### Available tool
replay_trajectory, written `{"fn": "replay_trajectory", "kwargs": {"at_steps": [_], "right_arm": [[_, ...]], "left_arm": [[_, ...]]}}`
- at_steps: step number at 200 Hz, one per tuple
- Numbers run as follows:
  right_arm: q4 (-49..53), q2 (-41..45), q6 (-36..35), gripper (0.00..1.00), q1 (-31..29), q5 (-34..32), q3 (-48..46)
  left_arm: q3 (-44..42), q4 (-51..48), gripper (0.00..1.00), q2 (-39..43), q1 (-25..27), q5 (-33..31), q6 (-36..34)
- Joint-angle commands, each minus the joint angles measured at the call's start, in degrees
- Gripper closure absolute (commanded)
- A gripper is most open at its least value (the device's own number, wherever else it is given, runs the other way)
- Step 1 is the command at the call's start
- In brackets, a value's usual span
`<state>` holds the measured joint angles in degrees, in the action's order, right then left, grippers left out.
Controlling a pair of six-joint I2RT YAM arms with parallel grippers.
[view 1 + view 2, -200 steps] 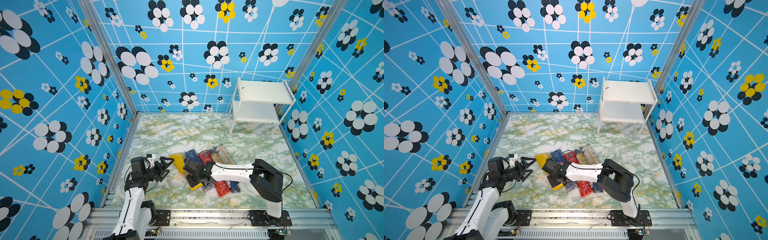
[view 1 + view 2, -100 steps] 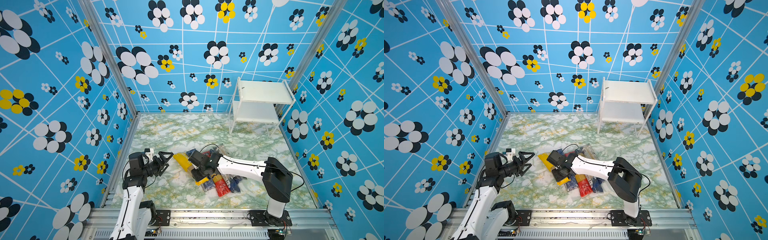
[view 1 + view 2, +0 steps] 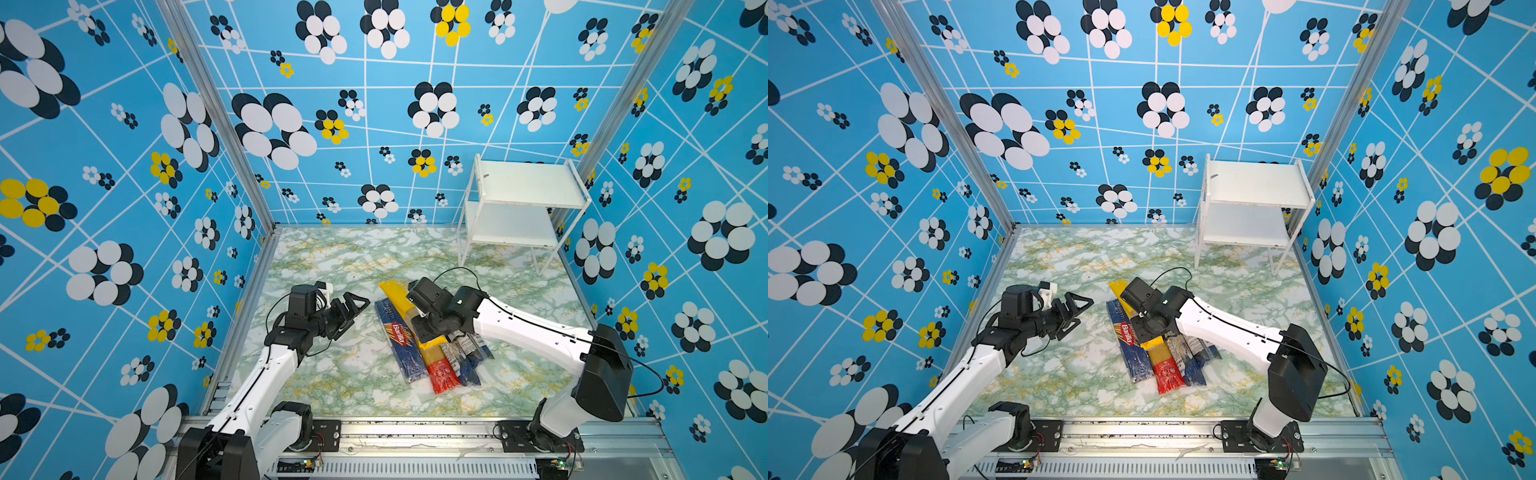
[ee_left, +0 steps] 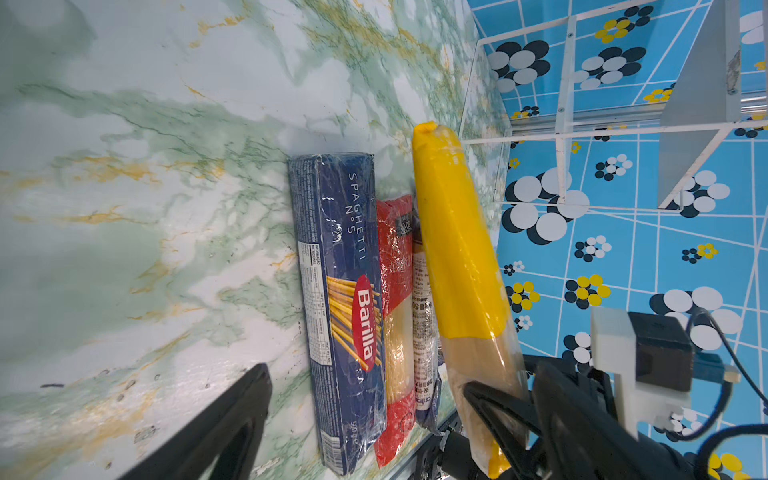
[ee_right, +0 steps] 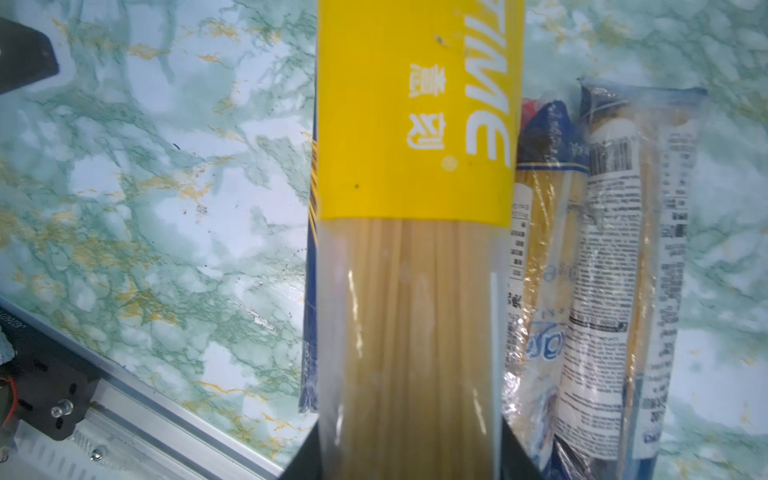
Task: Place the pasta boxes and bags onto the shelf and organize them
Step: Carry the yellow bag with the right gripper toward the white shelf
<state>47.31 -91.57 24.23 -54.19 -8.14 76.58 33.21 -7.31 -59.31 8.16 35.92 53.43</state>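
My right gripper [image 3: 423, 329] [image 5: 409, 457] is shut on the clear middle of the yellow pasta pack [image 3: 397, 296] [image 3: 1119, 289] [image 5: 415, 124], which hangs slanted over the pile. Under it, side by side on the marble floor, lie the dark blue Barilla box [image 3: 400, 341] [image 4: 340, 270], the red pack [image 3: 443, 372] [image 4: 395, 266] and two clear packs with dark-blue ends [image 3: 466, 353] [image 5: 602, 270]. My left gripper [image 3: 351, 313] [image 4: 374, 415] stands open and empty, just left of the pile. The white two-tier shelf [image 3: 528, 185] [image 3: 1254, 183] stands bare at the back right.
Blue flowered walls close in the marble floor [image 3: 332, 257] on three sides. A metal rail [image 3: 415, 428] with both arm bases runs along the front edge. The shelf's thin legs [image 3: 462, 245] stand near the right wall.
My right gripper has carried the yellow pack up, to the right and away from the front rail, uncovering the Barilla box. The left gripper has drifted slightly farther back, still open.
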Motion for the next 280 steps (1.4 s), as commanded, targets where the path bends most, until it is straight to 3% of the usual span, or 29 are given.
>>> {"fn": "replay_trajectory", "kwargs": {"at_steps": [1, 59, 142, 207, 280], "right_arm": [[1.51, 5.22, 0.39, 1.00, 0.86, -5.08, 1.29], [6.00, 14.04, 0.99, 1.00, 4.24, -8.06, -0.23], [16.05, 21.84, -2.09, 1.00, 11.70, -7.62, 10.44], [23.19, 19.51, -4.75, 1.00, 18.10, -8.55, 27.36], [25.28, 11.34, -7.58, 1.00, 27.16, -3.33, 44.53]], "left_arm": [[1.90, 2.53, 0.01, -1.87, 1.33, -3.20, -0.09], [3.31, 1.96, 0.01, -6.58, 6.09, -7.34, -1.91], [7.13, -3.04, 0.01, -8.03, 11.70, -15.00, -5.44], [7.22, -3.93, 0.01, -7.22, 12.58, -16.32, -6.32], [7.03, -3.60, 0.01, -7.65, 12.81, -15.36, -6.83]]}}
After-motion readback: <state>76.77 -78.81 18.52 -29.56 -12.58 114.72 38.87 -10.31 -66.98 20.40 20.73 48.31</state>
